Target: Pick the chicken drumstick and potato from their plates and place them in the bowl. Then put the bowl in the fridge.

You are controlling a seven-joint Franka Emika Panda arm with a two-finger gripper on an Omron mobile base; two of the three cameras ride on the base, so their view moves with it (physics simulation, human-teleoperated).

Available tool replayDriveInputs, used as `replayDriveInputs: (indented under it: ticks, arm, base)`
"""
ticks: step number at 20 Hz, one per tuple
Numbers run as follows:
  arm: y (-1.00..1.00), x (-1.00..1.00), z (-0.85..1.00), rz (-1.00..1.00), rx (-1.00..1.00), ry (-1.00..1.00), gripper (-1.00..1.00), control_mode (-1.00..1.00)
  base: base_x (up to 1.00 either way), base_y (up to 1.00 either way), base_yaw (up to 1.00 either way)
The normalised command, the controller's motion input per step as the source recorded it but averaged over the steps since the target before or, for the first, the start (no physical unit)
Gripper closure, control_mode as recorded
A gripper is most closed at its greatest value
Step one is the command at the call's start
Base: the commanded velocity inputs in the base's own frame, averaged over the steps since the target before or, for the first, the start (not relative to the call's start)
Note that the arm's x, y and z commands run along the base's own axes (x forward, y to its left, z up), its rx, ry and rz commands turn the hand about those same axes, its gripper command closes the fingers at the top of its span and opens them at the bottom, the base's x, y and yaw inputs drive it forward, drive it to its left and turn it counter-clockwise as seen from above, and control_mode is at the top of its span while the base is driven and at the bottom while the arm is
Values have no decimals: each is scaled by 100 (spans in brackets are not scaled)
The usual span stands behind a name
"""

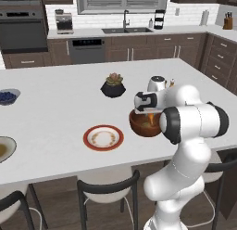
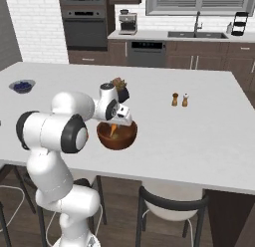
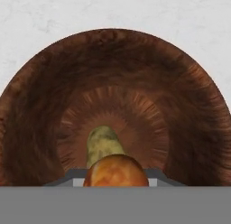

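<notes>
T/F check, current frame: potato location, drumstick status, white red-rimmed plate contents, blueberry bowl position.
1. The olive-brown potato lies inside the dark reddish-brown wooden bowl. True.
2. The orange-brown chicken drumstick lies on the white red-rimmed plate. False: it hangs in the claw above the bowl.
3. That plate holds no food. True.
4. The small grey bowl of blueberries sits beside the wooden bowl. False: it is far across the white counter.

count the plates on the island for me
2: the white red-rimmed plate sits near the front edge, left of the bowl; the grey-olive plate is cut off at the far left. Others may lie outside the views.
</notes>
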Motion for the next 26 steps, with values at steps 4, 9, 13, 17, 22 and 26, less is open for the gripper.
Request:
replayDriveInputs:
  ticks: [4, 9, 13, 17, 22, 26]
  arm:
    - [0, 0, 0, -2, 0, 0, -100, -100]
    - [0, 2, 0, 0, 0, 0, -100, -100]
    - [0, 18, 0, 0, 0, 0, -100, -100]
    - [-4, 13, 0, 0, 0, 0, -100, -100]
    - [-18, -33, 17, -4, 0, 0, -100, -100]
    - [-30, -93, 37, -11, 2, 0, -100, -100]
  base:
    - [0, 0, 0]
    - [0, 0, 0]
    - [0, 0, 0]
    - [0, 0, 0]
    - [0, 0, 0]
    - [0, 0, 0]
